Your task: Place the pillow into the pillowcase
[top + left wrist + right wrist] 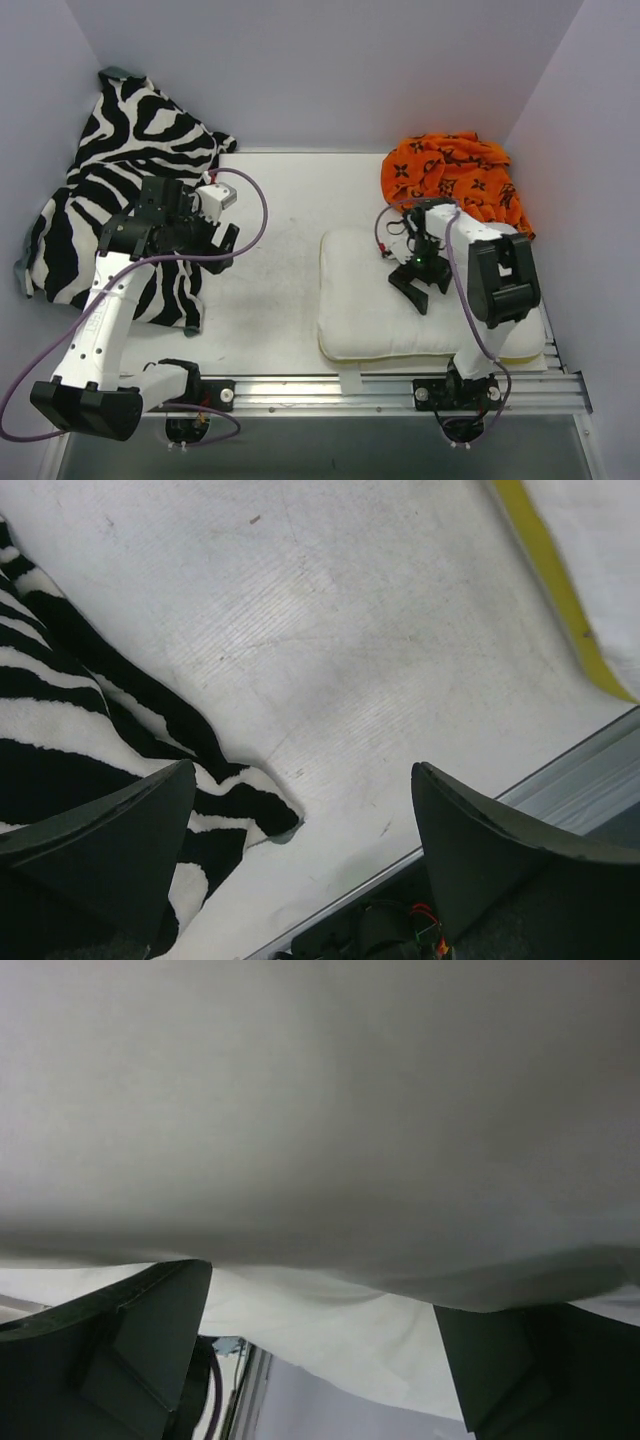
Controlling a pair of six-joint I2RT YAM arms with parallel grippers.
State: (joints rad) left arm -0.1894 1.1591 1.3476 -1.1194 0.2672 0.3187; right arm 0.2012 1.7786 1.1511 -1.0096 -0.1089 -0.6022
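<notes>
Near edge: both arm bases bolted to a metal rail point(330, 385) along the front of the white table point(280, 260).

Just past the rail, right half: the pillow point(370, 300) lies flat, white, with yellow piping along its near edge. Its near side runs beside the rail. Not in the pillowcase; the two lie apart, or at most meet at the pillow's far right corner, which the right arm hides.

Right gripper point(418, 290) sits over the pillow's middle, pointing down. Jaws spread wide, nothing clamped. In the right wrist view the gripper point(320, 1290) has white pillow fabric point(320, 1110) filling nearly everything ahead. Cannot tell whether the tips touch the fabric.

Left half, mid-depth: left gripper point(228, 240) reaches toward the table's centre. Jaws wide apart and empty. The left wrist view shows the gripper point(303, 775) above bare table point(350, 630), with a corner of the zebra-striped cloth point(60, 730) below the left finger and the pillow's yellow-edged corner point(600, 540) off at the upper right.

Far left: the zebra-striped cloth point(120, 180) is draped from the back corner down along the left wall onto the table.

Far right: the pillowcase point(450, 175), orange with dark motifs, is bunched in a heap against the back right corner, behind the pillow.
</notes>
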